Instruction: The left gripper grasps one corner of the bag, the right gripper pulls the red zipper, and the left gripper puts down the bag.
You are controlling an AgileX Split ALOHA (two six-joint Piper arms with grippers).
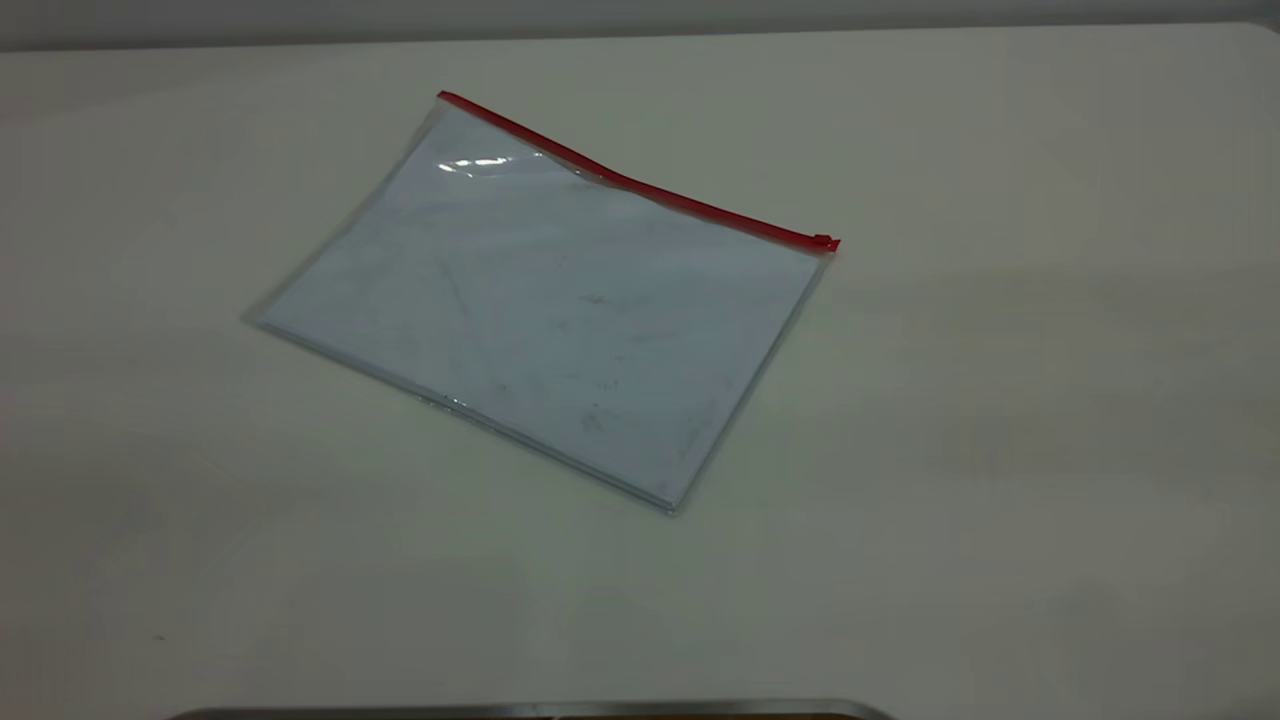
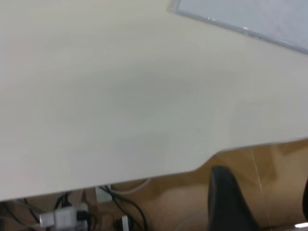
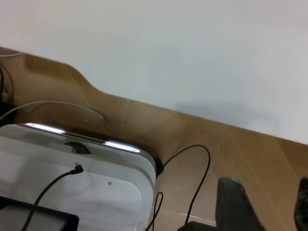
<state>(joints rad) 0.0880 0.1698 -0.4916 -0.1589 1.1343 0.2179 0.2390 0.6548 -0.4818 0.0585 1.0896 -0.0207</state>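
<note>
The bag [image 1: 540,300] lies flat on the white table [image 1: 1000,400], clear and scuffed. The red zipper [image 1: 640,185] runs along its far long edge, with the slider tab [image 1: 826,242] at the right end. Neither gripper shows in the exterior view. In the left wrist view the left gripper [image 2: 264,202] hangs off the table's edge over the floor, jaws apart and empty, with a corner of the bag [image 2: 260,17] far from it. In the right wrist view the right gripper [image 3: 269,207] is also off the table over the floor, jaws apart and empty.
A white box [image 3: 72,178] with cables stands on the brown floor [image 3: 192,134] below the table edge on the right arm's side. Cables and a plug [image 2: 62,216] lie on the floor on the left arm's side. A metal rim [image 1: 530,710] runs along the near edge.
</note>
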